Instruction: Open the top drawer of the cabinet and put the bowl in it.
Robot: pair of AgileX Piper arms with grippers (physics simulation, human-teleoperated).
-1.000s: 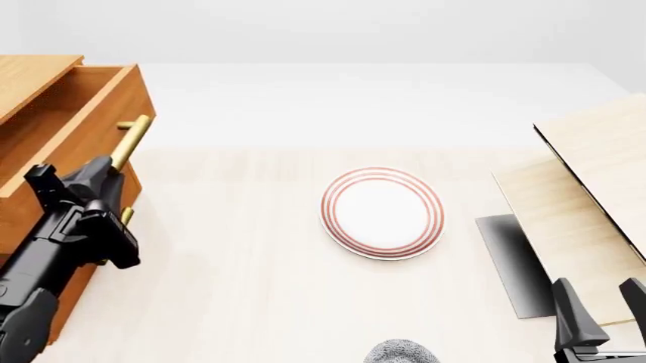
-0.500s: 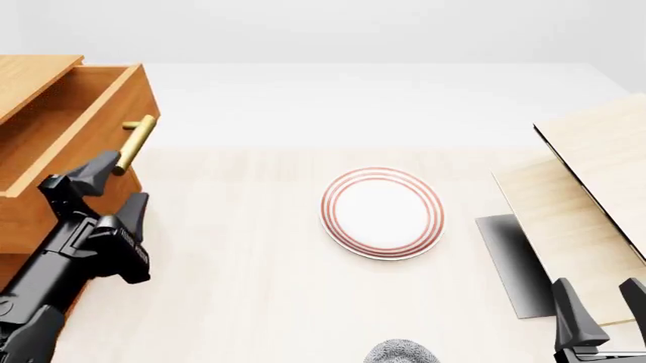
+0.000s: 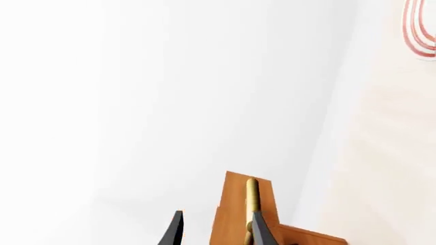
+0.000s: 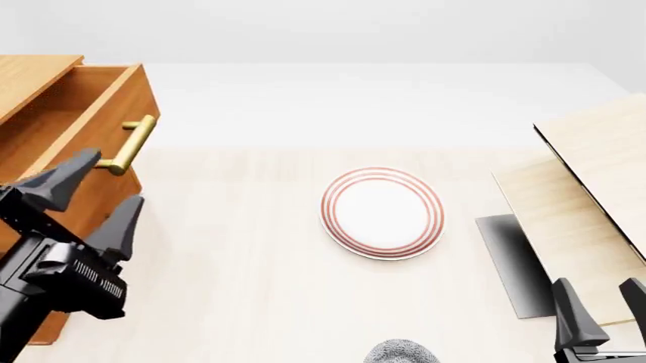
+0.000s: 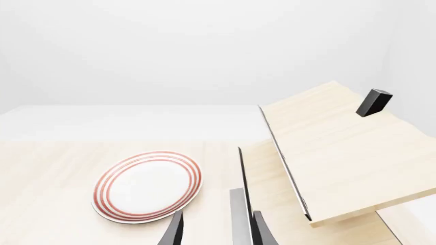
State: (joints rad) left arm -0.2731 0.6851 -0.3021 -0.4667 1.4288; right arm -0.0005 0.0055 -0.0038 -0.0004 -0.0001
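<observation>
While your left arm sits at the near left of the table, the orange-brown wooden cabinet fills the far left corner, and its deep top drawer stands pulled out, its inside open to view from above. The drawer's brass bar handle runs along its front face and nothing touches it. Your left gripper hovers just in front of that handle, its two black fingers spread wide apart with nothing between them; one fingertip lies close beside the handle's near end without touching. From the left wrist camera you see the same handle on the drawer front, just beyond the parted fingertips.

Moving right, the flat white plate with red rings lies on the pale wooden tabletop, well apart from the cabinet. Nearer to you and at the bottom edge of the front view, only the rim of the small white bowl with grey-blue speckles shows; it rests on the table, outside the drawer.

Farther right stands the pale light-wood structure with a sloping top panel. Your right gripper waits low at the near right, fingers apart and holding nothing, near the structure's base.
</observation>
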